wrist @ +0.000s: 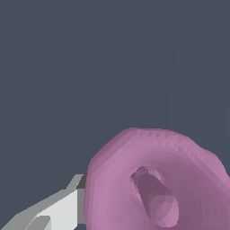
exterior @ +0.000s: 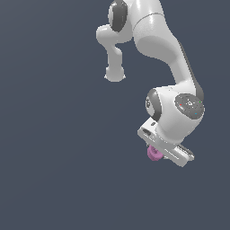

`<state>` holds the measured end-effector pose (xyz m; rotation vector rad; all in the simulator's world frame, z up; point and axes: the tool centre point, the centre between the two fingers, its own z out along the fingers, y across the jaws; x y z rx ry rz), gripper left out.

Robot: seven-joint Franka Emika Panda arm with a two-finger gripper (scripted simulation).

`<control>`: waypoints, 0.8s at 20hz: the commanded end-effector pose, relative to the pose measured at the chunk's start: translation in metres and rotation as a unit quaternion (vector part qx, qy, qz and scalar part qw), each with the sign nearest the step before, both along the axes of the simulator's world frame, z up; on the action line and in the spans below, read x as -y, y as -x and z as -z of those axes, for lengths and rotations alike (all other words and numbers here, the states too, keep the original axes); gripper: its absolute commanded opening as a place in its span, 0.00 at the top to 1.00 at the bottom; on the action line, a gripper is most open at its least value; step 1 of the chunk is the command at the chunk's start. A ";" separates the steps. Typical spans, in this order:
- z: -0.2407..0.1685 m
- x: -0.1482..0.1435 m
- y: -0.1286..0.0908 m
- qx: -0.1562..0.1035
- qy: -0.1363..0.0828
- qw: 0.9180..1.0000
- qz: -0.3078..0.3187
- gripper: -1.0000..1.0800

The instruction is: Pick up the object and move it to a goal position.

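The object [exterior: 154,154] is a small pink-purple stubby cylinder that peeks out from under the white hand in the exterior view. My gripper [exterior: 164,150] hangs over it, tilted, and hides most of it. In the wrist view the object [wrist: 152,179] fills the lower part of the picture, its hollowed round top facing the camera. One grey-white finger [wrist: 58,209] presses against its side; the other finger is hidden behind the object. The gripper looks shut on the object. No goal marker shows in either view.
The white arm [exterior: 157,40] reaches down from the top of the exterior view. A flat dark grey-blue background [exterior: 54,157] fills everything else in both views.
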<state>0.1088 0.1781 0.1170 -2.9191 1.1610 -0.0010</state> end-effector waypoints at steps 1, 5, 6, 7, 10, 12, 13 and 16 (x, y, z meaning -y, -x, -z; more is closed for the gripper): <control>-0.009 -0.013 -0.005 0.000 0.000 1.000 0.000 1.00; -0.019 -0.028 -0.011 0.000 0.000 1.000 0.000 1.00; -0.021 -0.030 -0.013 0.000 0.000 1.000 0.000 1.00; -0.022 -0.033 -0.014 0.000 0.000 1.000 0.000 1.00; -0.026 -0.038 -0.016 0.000 0.000 1.000 0.000 1.00; -0.027 -0.041 -0.017 0.000 0.000 1.000 0.000 1.00; -0.028 -0.042 -0.018 0.000 0.000 1.000 0.000 1.00; -0.029 -0.043 -0.019 0.000 0.000 1.000 0.000 1.00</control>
